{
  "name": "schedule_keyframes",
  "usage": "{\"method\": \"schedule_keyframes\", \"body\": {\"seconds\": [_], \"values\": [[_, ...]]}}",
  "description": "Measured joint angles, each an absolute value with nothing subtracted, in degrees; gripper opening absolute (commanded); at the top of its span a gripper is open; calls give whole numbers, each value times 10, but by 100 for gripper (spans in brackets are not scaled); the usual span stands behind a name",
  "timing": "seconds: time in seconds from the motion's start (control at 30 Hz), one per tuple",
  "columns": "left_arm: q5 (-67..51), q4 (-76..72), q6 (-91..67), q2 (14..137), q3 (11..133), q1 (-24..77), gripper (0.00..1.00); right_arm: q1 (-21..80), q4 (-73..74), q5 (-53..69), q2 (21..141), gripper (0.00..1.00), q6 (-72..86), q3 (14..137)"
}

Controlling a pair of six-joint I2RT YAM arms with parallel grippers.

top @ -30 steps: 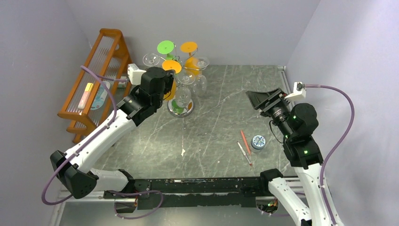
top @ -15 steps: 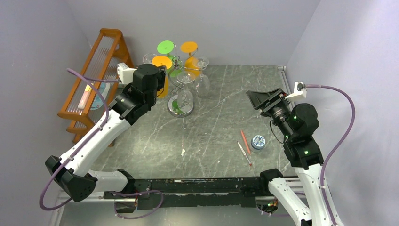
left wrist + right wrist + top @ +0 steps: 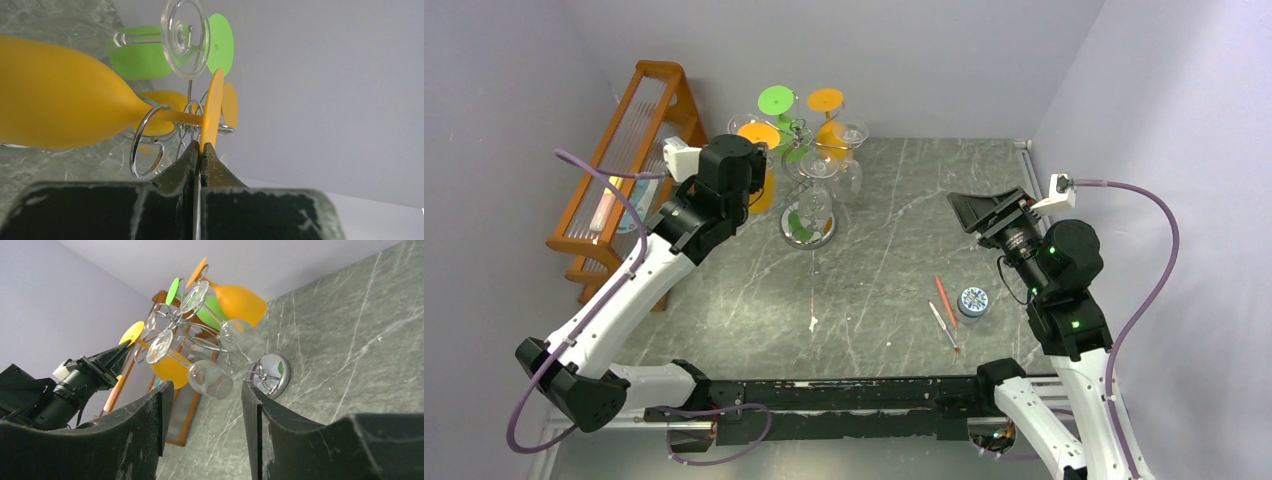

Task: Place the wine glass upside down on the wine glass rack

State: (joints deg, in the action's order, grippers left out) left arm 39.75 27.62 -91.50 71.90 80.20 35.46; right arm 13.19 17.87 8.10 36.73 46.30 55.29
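The left gripper (image 3: pixel 200 150) clamped the orange wine glass (image 3: pixel 60 112) by its foot, stem inside a wine glass rack (image 3: pixel 270 376) loop. The right gripper (image 3: pixel 206 387) gaped, empty.

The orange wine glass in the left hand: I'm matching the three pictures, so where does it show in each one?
Top external: the orange wine glass is upper left of centre, just beyond the left arm's tip.
Left wrist: it fills the left half, its foot pinched by the left hand.
Right wrist: left of centre, bowl down.
Shared landmark: the green foot disc.
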Motion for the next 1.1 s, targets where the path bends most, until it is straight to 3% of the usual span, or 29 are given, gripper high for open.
{"method": "schedule_keyframes", "body": {"seconds": [1.1], "values": [[294, 298, -831, 665, 775, 349, 8, 132, 175, 92, 361, 55, 476, 550]]}}
